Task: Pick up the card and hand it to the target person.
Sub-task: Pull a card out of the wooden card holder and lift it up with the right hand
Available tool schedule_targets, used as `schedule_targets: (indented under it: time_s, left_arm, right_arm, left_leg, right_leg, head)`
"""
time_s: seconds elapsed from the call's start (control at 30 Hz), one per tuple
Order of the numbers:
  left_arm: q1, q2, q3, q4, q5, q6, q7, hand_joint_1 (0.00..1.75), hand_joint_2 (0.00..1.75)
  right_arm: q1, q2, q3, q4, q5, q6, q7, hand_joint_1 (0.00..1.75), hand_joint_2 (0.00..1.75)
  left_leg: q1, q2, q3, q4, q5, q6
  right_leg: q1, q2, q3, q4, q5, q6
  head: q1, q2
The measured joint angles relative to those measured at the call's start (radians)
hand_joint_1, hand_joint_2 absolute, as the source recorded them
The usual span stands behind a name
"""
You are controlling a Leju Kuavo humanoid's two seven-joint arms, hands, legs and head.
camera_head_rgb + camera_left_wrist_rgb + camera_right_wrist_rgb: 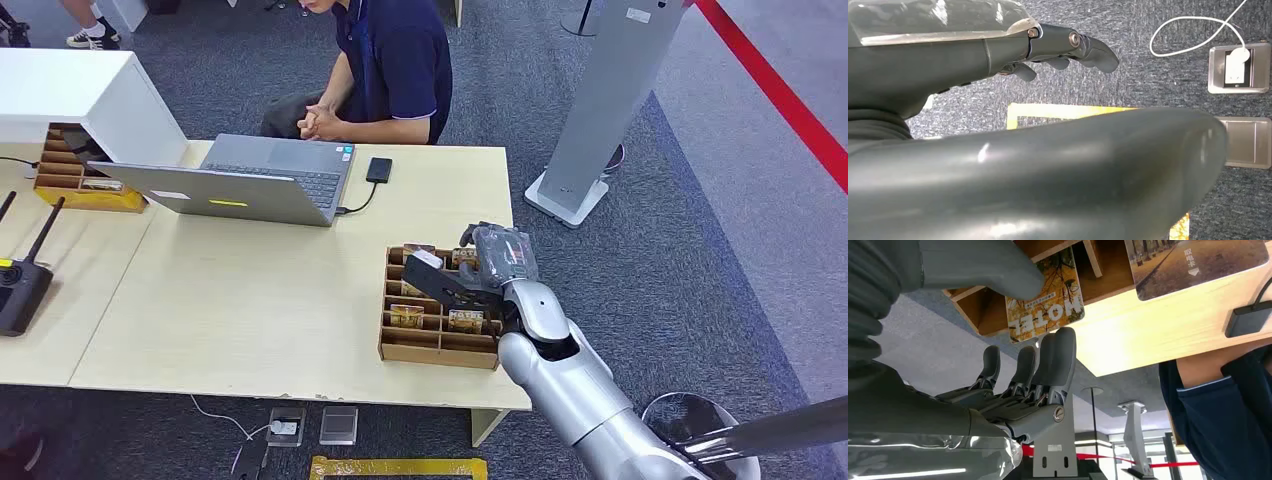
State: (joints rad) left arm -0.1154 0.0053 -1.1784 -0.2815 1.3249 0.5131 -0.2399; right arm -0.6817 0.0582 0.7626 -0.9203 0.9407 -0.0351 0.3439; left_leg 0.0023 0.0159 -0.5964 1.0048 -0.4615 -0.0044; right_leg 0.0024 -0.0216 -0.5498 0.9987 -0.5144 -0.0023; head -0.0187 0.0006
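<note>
The tabletop (260, 300) carries a laptop (250, 180) and a compartmented tray (395, 345). A person (395, 60) sits at the far edge. The right hand (470, 275) is over the tray. The right wrist view shows what the head view cannot: a card (1045, 295) printed "HOTEL" stands in a tray compartment, long axis running out of it, between thumb (983, 262) and fingers (1060, 357), fingers spread; whether they touch it cannot be told. In the left wrist view the left hand (1068, 47), fingers straight and holding nothing, hangs above the floor (1158, 85).
</note>
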Motion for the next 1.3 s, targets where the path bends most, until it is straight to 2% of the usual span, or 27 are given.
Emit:
schedule_targets:
  time_s: [0.4, 0.87, 1.3]
  left_arm:
    - [0.000, 0.000, 0.000, 0.000, 0.000, -0.005, -0.002, 0.00, 0.00]
    - [0.000, 0.000, -0.001, 0.000, -0.002, -0.013, -0.011, 0.00, 0.00]
    - [0.000, 0.000, -0.001, 0.000, -0.007, -0.019, -0.012, 0.00, 0.00]
  right_arm:
    - [-0.007, 0.004, 0.000, 0.023, 0.000, -0.004, 0.000, 0.98, 1.75]
    - [-0.008, 0.003, -0.001, 0.026, 0.005, -0.019, 0.002, 1.29, 1.75]
    - [-0.009, 0.003, -0.002, 0.026, 0.005, -0.031, -0.003, 1.32, 1.75]
  left_leg:
    - [0.000, 0.000, 0.000, 0.000, 0.000, 0.000]
    - [0.000, 0.000, 0.000, 0.000, 0.000, 0.000]
    - [0.000, 0.000, 0.000, 0.000, 0.000, 0.000]
  right_leg:
    - [0.000, 0.000, 0.000, 0.000, 0.000, 0.000]
    - [0.000, 0.000, 0.000, 0.000, 0.000, 0.000]
    - [0.000, 0.000, 0.000, 0.000, 0.000, 0.000]
  head:
    - [0.000, 0.000]
    - [0.000, 0.000]
    - [0.000, 0.000]
